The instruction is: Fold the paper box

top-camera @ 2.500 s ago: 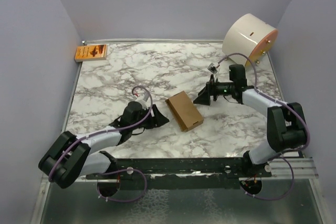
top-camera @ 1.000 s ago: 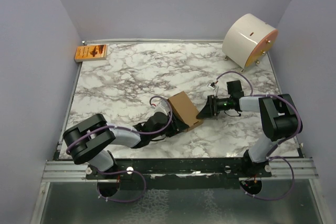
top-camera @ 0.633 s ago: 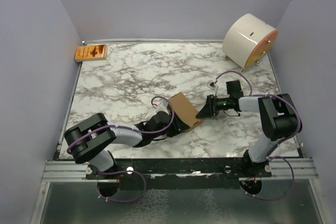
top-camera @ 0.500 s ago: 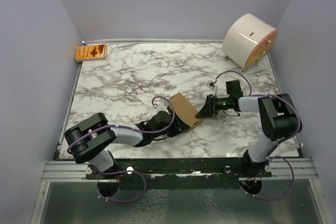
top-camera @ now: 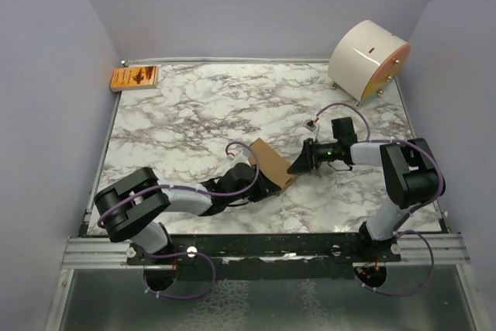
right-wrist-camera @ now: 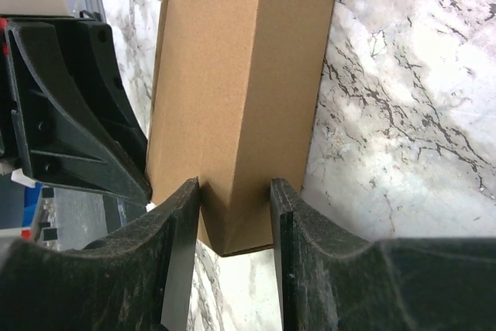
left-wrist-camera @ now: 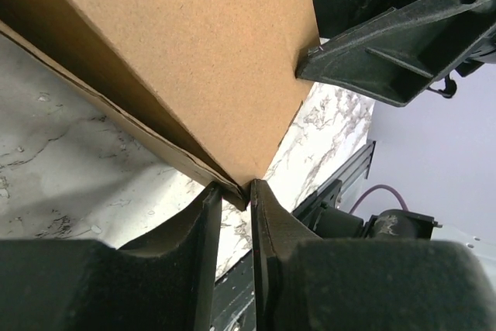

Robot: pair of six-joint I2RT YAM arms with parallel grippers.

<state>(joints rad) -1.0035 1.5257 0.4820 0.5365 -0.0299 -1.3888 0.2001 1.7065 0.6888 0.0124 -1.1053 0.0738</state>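
The paper box (top-camera: 270,162) is a small brown carton lying aslant on the marble table (top-camera: 194,114). My left gripper (top-camera: 262,184) reaches in low from the left. In the left wrist view this gripper (left-wrist-camera: 235,195) pinches the near bottom corner of the box (left-wrist-camera: 194,52). My right gripper (top-camera: 296,167) comes in from the right. In the right wrist view it (right-wrist-camera: 235,199) clamps the box's end (right-wrist-camera: 240,91), one finger pressed on each side face. Each gripper shows in the other's wrist view, just beyond the box.
A small orange printed packet (top-camera: 134,77) lies at the far left corner. A big white cylinder (top-camera: 368,58) stands at the far right corner. Grey walls close in three sides. A metal rail (top-camera: 271,247) runs along the near edge.
Both grippers have closed onto the box. The box still lies flat, its left side partly hidden by the left gripper. The left gripper has slid slightly right.
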